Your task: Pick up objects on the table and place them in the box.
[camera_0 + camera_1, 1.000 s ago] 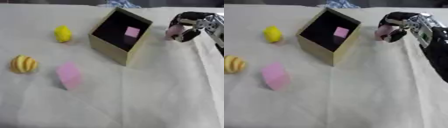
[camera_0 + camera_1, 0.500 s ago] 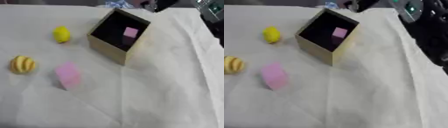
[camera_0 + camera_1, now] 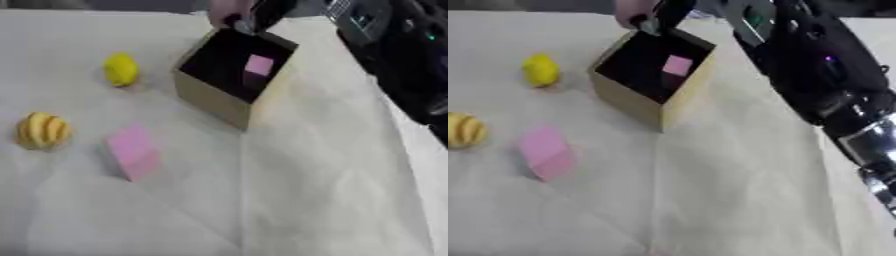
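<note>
**A staged test bench, not a home**

A wrinkled off-white cloth (image 3: 315, 190) covers the whole table. On it sit only an open tan cardboard box (image 3: 229, 75), toy-like yellow pieces (image 3: 121, 69) and a pink block (image 3: 133, 151), with a black-and-silver robot arm (image 3: 815, 80) above.

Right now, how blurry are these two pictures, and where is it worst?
Both eye views are soft overall; in the left eye view the right hand above the tan cardboard box smears most; in the right eye view the black robot arm streaks, while the pink foam block stays readable.
</note>
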Tool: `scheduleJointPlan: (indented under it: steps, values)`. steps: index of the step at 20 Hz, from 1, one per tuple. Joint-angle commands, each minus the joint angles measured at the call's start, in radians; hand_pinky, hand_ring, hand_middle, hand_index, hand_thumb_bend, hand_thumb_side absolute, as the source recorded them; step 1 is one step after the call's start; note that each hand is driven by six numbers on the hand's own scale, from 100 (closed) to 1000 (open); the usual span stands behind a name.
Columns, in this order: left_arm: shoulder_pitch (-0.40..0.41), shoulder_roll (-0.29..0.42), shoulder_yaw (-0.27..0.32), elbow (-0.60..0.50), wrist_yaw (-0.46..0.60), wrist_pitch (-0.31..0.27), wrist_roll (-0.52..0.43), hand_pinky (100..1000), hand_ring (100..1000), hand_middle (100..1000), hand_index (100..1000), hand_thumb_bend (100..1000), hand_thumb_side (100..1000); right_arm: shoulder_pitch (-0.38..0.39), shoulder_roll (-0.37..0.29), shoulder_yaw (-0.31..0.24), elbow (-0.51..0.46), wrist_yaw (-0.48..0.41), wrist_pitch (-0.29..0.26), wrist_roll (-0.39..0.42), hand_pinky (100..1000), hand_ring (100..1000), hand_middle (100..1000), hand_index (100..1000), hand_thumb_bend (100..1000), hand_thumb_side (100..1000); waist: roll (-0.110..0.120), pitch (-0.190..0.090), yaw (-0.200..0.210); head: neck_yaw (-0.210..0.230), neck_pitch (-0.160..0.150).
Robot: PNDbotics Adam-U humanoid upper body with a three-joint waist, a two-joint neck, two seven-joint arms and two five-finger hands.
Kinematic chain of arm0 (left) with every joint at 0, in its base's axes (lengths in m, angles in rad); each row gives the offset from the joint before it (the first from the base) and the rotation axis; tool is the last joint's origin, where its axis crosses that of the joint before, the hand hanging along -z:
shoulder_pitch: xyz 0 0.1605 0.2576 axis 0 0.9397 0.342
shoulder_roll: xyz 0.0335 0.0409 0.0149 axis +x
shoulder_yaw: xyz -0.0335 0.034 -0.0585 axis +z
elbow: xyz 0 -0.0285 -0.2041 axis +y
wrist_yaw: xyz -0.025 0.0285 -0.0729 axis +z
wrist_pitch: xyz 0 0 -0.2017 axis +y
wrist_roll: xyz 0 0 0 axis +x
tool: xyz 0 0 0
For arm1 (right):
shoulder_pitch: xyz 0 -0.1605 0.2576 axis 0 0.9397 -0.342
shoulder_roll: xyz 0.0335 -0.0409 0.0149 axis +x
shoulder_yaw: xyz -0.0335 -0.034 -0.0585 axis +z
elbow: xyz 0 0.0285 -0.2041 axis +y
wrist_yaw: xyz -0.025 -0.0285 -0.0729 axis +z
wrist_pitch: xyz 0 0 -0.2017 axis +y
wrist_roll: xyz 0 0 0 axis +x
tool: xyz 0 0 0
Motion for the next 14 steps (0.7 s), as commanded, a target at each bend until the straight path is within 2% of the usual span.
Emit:
scheduleJointPlan:
  steps: [1, 7, 11, 12, 14]
  values:
    - [-0.012, 0.011, 0.0, -0.02, 0.0, -0.002, -0.004, 732, 716, 657, 796, 392, 644, -0.027, 0.013, -0.022, 0.054, 0.042, -0.032, -0.005, 845, 807, 591, 718, 189, 100, 0.005, -0.016, 0.003, -0.004, -0.002]
    - [-0.013, 0.009, 0.0, -0.021, 0.001, -0.002, -0.004, 732, 716, 656, 796, 392, 644, -0.019, 0.025, -0.025, 0.095, 0.068, -0.081, -0.014, 847, 814, 599, 725, 215, 100, 0.003, -0.016, 0.005, -0.003, -0.002]
    - [-0.013, 0.009, 0.0, -0.021, 0.001, -0.002, -0.005, 732, 716, 656, 796, 392, 644, -0.019, 0.026, -0.026, 0.1, 0.069, -0.09, -0.012, 847, 814, 599, 725, 215, 100, 0.003, -0.016, 0.005, -0.003, -0.002]
    - [-0.014, 0.009, -0.001, -0.022, 0.001, -0.002, -0.005, 732, 717, 654, 795, 393, 642, -0.018, 0.03, -0.021, 0.099, 0.072, -0.094, -0.009, 901, 958, 822, 893, 394, 247, 0.002, -0.016, 0.008, -0.004, -0.002]
    - [-0.014, 0.008, -0.001, -0.022, 0.0, -0.002, -0.005, 732, 717, 653, 795, 393, 642, -0.017, 0.034, -0.006, 0.099, 0.088, -0.12, 0.016, 910, 979, 854, 918, 410, 279, 0.002, -0.017, 0.009, -0.004, -0.001]
